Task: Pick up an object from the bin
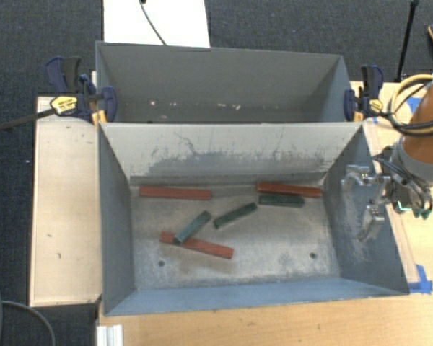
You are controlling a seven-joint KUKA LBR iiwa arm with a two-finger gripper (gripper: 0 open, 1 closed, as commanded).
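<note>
My gripper [369,206] hangs over the sloping right wall of the bin, above the floor and with nothing seen in it. The nearest things lie to its left by the back wall: a red flat stick [289,189] and a dark green stick [281,201] just in front of it, the two side by side. Another dark green stick [235,215] lies slanted near the middle of the floor.
At the back left a long red stick [175,192] lies along the wall. At the front left a grey-green stick [193,226] rests with one end across a red stick [197,245]. The arm comes in from the right over the rim.
</note>
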